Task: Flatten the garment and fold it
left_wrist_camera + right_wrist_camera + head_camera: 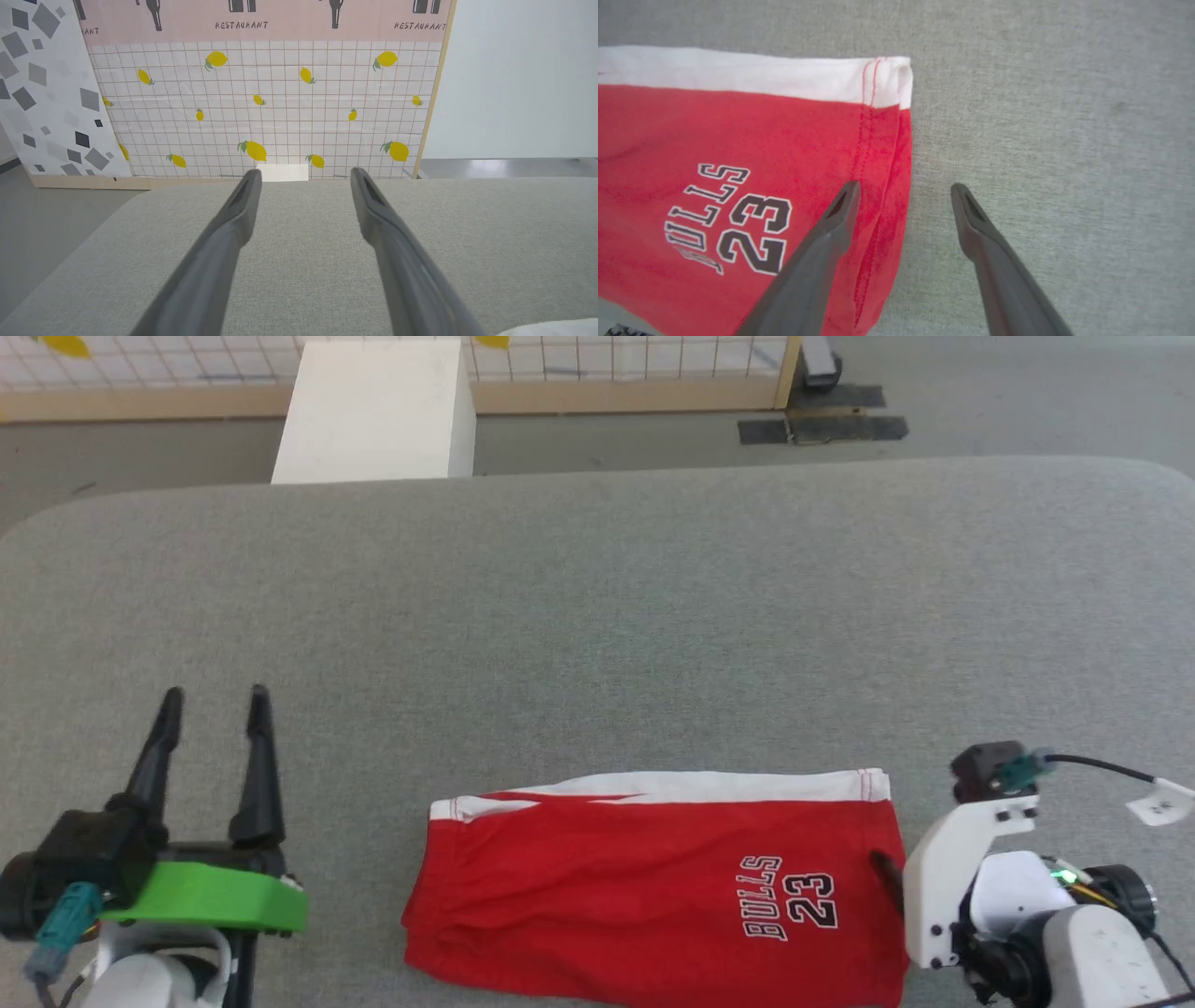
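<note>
Shorts (653, 896) lie folded at the table's (597, 616) near edge

My right gripper (904, 187), fingers spread wide and empty, straddles the shorts' right edge, half over cloth; my left gripper (216, 695), equally wide and empty, hangs well apart to their left, I judge to keep clear of the fold.

left end effector (303, 172) agape above table (303, 280)
</note>
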{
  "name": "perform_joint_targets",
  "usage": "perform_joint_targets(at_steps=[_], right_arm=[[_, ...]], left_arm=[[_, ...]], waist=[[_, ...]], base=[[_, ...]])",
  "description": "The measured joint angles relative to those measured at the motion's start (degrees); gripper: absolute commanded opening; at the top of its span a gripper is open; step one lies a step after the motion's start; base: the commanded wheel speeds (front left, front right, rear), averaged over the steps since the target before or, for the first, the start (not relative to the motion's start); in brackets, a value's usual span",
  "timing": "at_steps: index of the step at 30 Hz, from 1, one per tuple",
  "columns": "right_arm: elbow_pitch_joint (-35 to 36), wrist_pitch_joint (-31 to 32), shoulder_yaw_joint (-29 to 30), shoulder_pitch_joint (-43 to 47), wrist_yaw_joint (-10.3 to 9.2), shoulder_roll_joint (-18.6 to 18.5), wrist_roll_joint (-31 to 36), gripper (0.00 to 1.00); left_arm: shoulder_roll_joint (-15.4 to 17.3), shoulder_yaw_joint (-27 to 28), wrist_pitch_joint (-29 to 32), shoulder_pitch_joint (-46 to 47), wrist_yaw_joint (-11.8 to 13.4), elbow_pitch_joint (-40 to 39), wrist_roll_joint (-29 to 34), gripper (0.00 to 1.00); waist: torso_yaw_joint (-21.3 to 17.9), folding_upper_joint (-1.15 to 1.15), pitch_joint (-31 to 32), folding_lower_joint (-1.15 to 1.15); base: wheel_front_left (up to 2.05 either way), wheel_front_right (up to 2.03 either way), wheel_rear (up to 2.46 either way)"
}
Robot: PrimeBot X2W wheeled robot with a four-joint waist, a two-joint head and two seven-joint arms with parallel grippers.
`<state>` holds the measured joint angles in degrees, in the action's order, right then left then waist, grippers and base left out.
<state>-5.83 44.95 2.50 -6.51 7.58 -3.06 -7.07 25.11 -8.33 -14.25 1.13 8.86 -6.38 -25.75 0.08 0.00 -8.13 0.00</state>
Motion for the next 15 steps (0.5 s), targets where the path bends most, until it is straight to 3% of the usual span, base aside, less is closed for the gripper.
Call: perform_joint_targets(at_steps=[9, 10, 12, 15], right_arm=[[-5.6, -0.1, -3.4, -2.5, -0.01, -0.2, 0.0, 0.98], [-5.9, -0.1, -3.4, -2.8, -0.01, -0.2, -0.1, 0.44], [-6.5, -0.5, -3.7, -3.2, -0.01, -0.4, -0.4, 0.00], [-6.9, -1.2, -3.7, -3.7, -0.01, -1.1, -1.2, 0.00]], left_arm=[[-5.1, 2.9, -0.3, 1.3, -3.4, 1.2, 3.7, 1.00], [-5.4, 3.3, -0.3, 1.2, -3.8, 1.3, 3.9, 1.00], [-6.0, 4.3, -0.3, 1.2, -4.6, 1.3, 4.8, 1.00], [-7.0, 5.5, -0.3, 1.0, -5.8, 1.4, 6.1, 1.00]], waist=[[1.1, 0.00, -1.8, 0.00], [1.1, 0.00, -1.9, 0.00], [1.1, 0.00, -1.9, 0.00], [1.0, 0.00, -1.8, 0.00]], base=[[0.00, 0.00, 0.00], [0.00, 0.00, 0.00], [0.00, 0.00, 0.00], [0.00, 0.00, 0.00]])
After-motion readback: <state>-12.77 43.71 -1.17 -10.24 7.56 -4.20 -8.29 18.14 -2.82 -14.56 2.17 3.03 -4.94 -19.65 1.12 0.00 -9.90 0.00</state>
